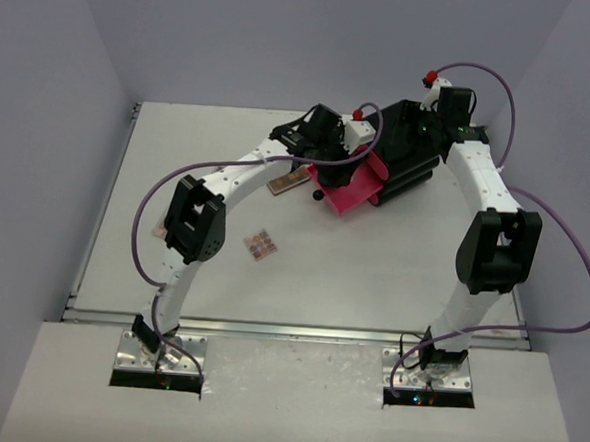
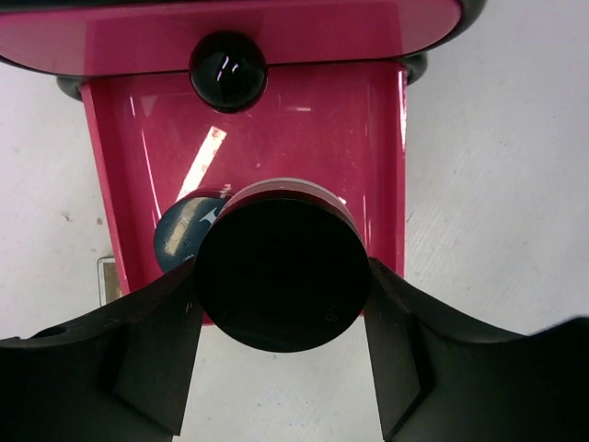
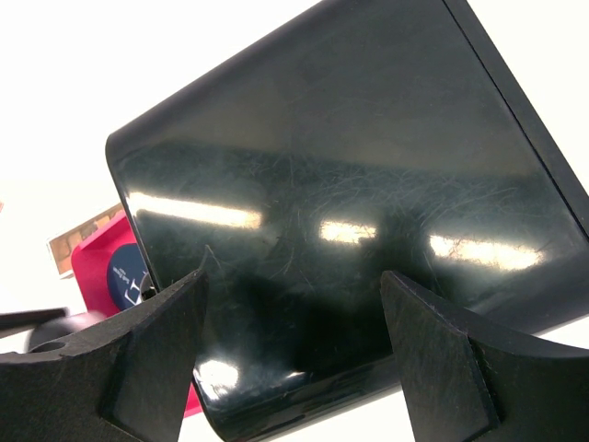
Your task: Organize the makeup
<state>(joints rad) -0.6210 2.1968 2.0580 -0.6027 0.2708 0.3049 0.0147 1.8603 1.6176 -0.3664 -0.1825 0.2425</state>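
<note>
My left gripper [image 2: 281,273] is shut on the round black compact [image 2: 281,276] and holds it over the open pink drawer [image 2: 304,129], near the end with its black knob [image 2: 227,70]. A round dark-blue jar [image 2: 184,232] lies in the drawer, just left of the compact, and also shows in the right wrist view [image 3: 124,274]. In the top view the left gripper [image 1: 341,156] hangs over the drawer [image 1: 355,188]. One tan-pink palette [image 1: 263,244] lies on the table, another [image 1: 288,183] beside the drawer. My right gripper [image 3: 294,281] is open over the box top.
The big black box [image 1: 415,148] stands at the back centre-right, its glossy top [image 3: 350,184] filling the right wrist view. The right gripper [image 1: 439,112] is above its far end. The table [image 1: 372,276] has raised edges; walls close in on three sides.
</note>
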